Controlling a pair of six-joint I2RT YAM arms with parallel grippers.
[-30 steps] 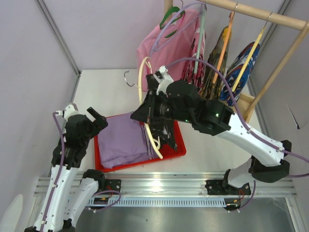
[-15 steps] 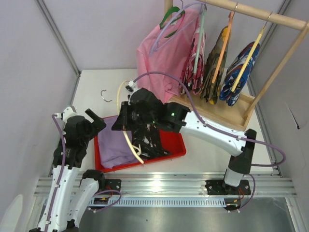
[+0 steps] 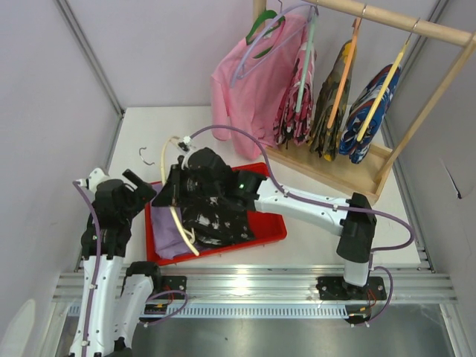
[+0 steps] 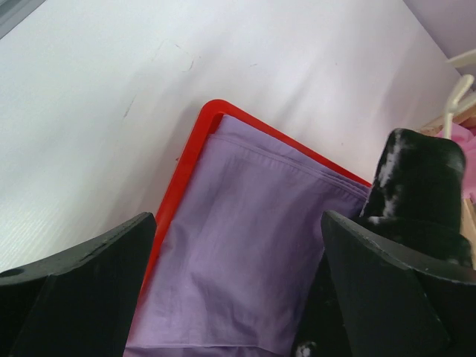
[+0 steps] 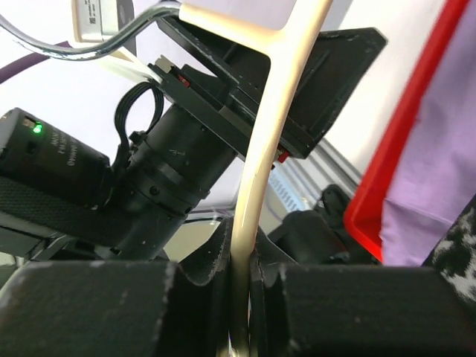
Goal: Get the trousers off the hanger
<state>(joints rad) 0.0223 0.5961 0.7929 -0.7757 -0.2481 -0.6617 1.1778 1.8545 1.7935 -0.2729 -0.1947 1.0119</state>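
Note:
A red tray (image 3: 271, 236) holds the pale lavender trousers (image 3: 163, 227), lying flat at its left end. The black, white-speckled trousers (image 3: 223, 223) are bunched beside them under my right arm; whether they still hang on the hanger I cannot tell. My right gripper (image 3: 178, 202) is shut on the cream hanger (image 3: 181, 236), whose metal hook (image 3: 145, 158) points left over the table. In the right wrist view the hanger (image 5: 269, 141) runs between the closed jaws of the right gripper (image 5: 242, 297). My left gripper (image 4: 238, 297) is open above the lavender trousers (image 4: 260, 245), next to the speckled trousers (image 4: 416, 178).
A wooden rack (image 3: 335, 175) at the back right carries a pink shirt (image 3: 249, 89) and several patterned garments (image 3: 372, 111) on hangers. The left wall (image 3: 44, 149) is close to my left arm. The right arm spans the tray.
My right arm has swung left and down across the tray, carrying the hanger and speckled trousers with it. The hook now points toward my left arm. The left gripper has drifted slightly left.

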